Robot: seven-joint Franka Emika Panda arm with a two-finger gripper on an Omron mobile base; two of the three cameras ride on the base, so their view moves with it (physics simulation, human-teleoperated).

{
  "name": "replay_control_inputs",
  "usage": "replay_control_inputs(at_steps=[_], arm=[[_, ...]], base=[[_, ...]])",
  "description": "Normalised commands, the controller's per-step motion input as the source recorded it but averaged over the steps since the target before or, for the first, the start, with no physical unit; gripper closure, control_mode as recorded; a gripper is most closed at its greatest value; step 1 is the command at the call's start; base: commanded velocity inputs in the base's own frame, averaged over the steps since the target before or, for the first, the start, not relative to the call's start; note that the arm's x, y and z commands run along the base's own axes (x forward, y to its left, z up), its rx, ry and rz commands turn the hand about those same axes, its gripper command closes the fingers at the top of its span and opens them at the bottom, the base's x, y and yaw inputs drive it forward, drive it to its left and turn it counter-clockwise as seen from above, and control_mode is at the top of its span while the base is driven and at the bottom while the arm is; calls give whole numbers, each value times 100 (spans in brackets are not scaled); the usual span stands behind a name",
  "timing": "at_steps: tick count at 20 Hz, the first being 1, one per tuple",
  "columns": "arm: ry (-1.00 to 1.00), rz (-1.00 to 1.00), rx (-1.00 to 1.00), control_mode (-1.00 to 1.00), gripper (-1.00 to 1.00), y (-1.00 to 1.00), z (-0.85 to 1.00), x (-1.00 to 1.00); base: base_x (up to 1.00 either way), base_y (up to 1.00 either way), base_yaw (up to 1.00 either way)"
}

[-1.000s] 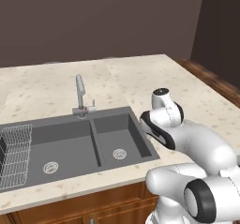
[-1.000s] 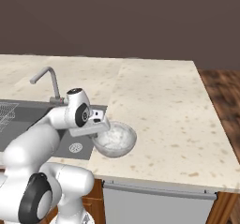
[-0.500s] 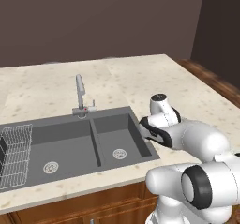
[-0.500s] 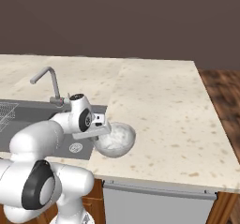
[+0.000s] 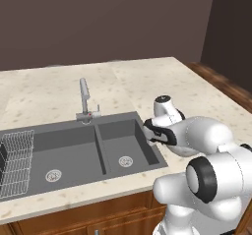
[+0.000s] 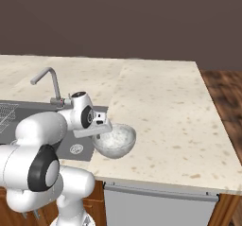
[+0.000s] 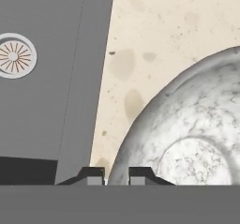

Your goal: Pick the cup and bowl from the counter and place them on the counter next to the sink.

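The bowl [image 6: 118, 140], pale grey-white and shiny, sits upright on the cream speckled counter [image 6: 165, 107] just right of the sink [image 6: 28, 111]. My gripper [image 6: 100, 128] reaches it from the sink side and is shut on its near rim. In the hand view the two fingertips [image 7: 116, 174] straddle the rim of the bowl [image 7: 197, 138], one inside and one outside. To its left in that view lie a strip of counter [image 7: 136, 54] and the sink's basin [image 7: 47, 101]. The cup is out of view.
The dark double-basin sink [image 5: 74, 145] has a steel faucet [image 5: 84, 94] behind it and a wire rack [image 5: 15, 162] at its left end. A round drain [image 7: 14, 56] lies in the basin nearest the bowl. Bare counter [image 5: 138, 81] stretches behind and right of the sink.
The arm's elbow has folded closer to the base. The bowl has stayed at nearly the same spot beside the sink, with the gripper still on its rim.
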Motion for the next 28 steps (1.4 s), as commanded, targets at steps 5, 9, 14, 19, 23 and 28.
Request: replay_control_inputs(at_steps=[5,9,14,19,23,28], arm=[[0,0,0,-100,-100,0,0,0],[0,0,0,-100,-100,0,0,0],[0,0,0,-100,-100,0,27,-7],[-3,0,0,-100,-100,10,63,-21],[0,-4,3,-100,-100,1,37,-62],[0,-20,7,-100,-100,-3,44,-62]], base=[[0,0,0],[0,0,0],[0,0,0],[0,0,0],[0,0,0],[0,0,0]])
